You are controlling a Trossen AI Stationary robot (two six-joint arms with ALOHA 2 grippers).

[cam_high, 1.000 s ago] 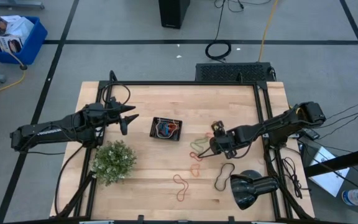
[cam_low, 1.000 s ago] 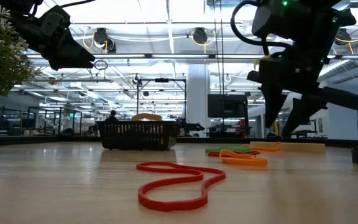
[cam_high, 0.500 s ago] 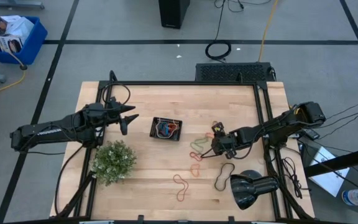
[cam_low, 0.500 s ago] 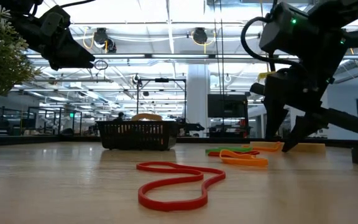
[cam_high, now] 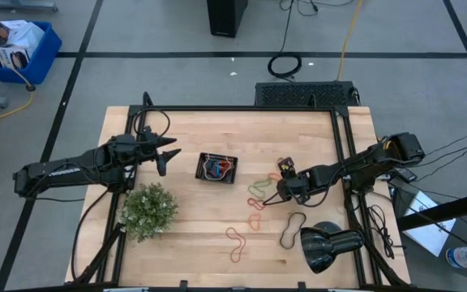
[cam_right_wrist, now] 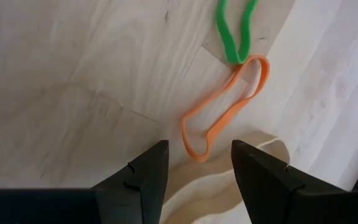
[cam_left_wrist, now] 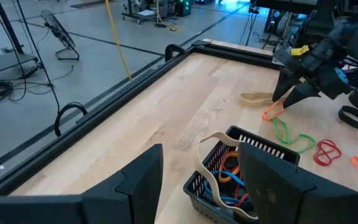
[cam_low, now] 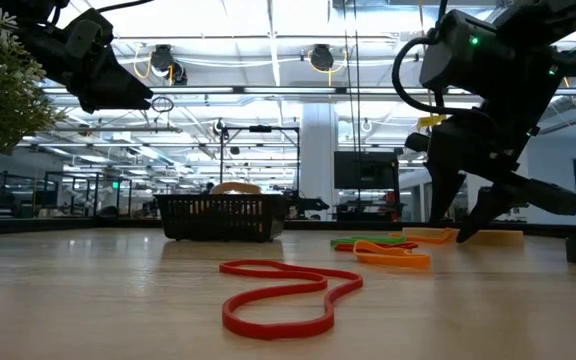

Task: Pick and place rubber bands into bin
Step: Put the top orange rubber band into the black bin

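the right gripper (cam_right_wrist: 194, 171) hangs released over a thin, floppy orange rubber band (cam_right_wrist: 224, 109) lying flat on the table (cam_high: 185, 227), best pinched across one limp strand.

The pale wooden surface (cam_high: 193, 235) carries the black mesh bin (cam_high: 217, 168) near the frame's centre and a green plant (cam_high: 148, 210) at lower left. Loose rubber bands (cam_high: 255, 191) lie right of centre, beside a black lamp (cam_high: 328, 244) at lower right.
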